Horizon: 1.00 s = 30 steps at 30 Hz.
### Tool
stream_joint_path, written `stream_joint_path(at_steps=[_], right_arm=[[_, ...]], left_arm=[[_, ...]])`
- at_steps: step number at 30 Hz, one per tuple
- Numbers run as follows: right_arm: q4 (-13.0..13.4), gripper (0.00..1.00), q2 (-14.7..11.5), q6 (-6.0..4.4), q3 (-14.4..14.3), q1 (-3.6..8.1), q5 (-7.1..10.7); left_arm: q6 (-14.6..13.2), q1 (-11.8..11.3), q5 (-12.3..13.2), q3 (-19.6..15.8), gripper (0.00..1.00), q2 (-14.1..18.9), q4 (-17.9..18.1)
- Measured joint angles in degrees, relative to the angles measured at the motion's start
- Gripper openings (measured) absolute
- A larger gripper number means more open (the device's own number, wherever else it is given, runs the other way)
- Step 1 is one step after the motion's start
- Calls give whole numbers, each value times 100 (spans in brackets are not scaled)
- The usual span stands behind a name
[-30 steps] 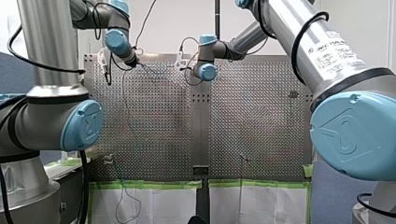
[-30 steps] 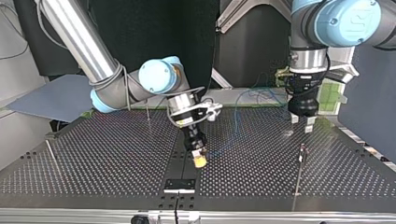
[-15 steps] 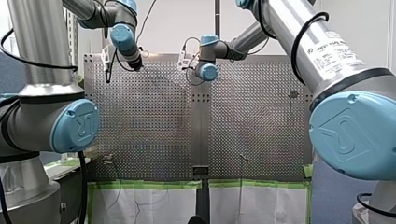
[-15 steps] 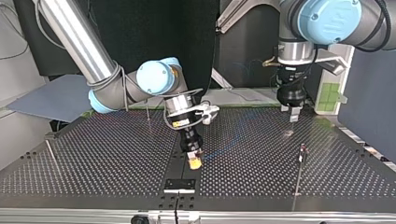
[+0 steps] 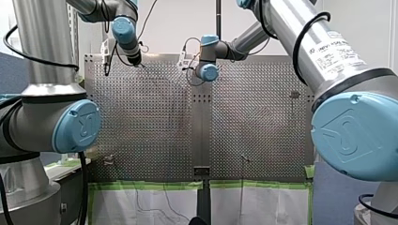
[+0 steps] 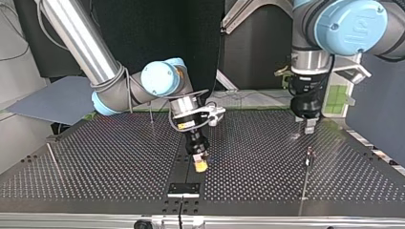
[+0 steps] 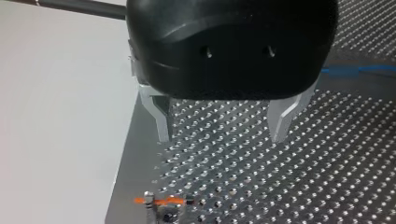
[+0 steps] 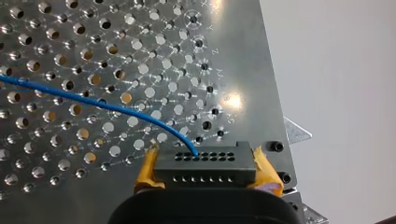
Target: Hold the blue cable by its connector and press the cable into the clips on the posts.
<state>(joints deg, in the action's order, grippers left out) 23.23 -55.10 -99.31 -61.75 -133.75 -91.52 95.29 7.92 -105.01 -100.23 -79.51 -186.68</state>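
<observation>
findings, right arm: the right end effector [image 6: 201, 164] is closed on the black connector [image 8: 205, 168], one yellow pad [image 8: 146, 171] pressed against each of its end faces. the holed faces of the connector are left uncovered. the blue cable [image 8: 107, 106] leaves the connector at one of the holes and runs off across the perforated surface [image 8: 70, 37], apart from it near the connector. judgement: gripping by the ends keeps the cable exit clear, so the cable can trail behind without kinking as the arm steers it.

location: in the top view this end effector hangs low near the middle of the surface, close to the edge nearest the camera. no clip is near it.

findings, left arm: the left end effector [image 7: 220, 137] is wide open and holds nothing. its metal fingers [image 7: 161, 119] point down at bare surface near the edge. a thin post [image 7: 148, 200] with an orange clip [image 7: 163, 201] stands just ahead of it. judgement: it is placed there to steady or press the cable once it reaches that clip.

status: no cable is seated in the clip that can be seen. routing is judged to be at an early stage.

risk: the cable is thin and slack. it could slide past the clip mouth unless kept taut on approach.
</observation>
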Motion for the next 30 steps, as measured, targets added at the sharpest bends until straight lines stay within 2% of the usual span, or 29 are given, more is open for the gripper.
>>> stream_joint_path(at_steps=[15, 30], right_arm=[[-10, 0, 2, 21, 0, -31, 2], [-11, 0, 2, 21, -4, -32, -3]], left_arm=[[21, -187, 45, 7, 100, -133, 645], [-5, -297, 87, 6, 100, -277, 695]])
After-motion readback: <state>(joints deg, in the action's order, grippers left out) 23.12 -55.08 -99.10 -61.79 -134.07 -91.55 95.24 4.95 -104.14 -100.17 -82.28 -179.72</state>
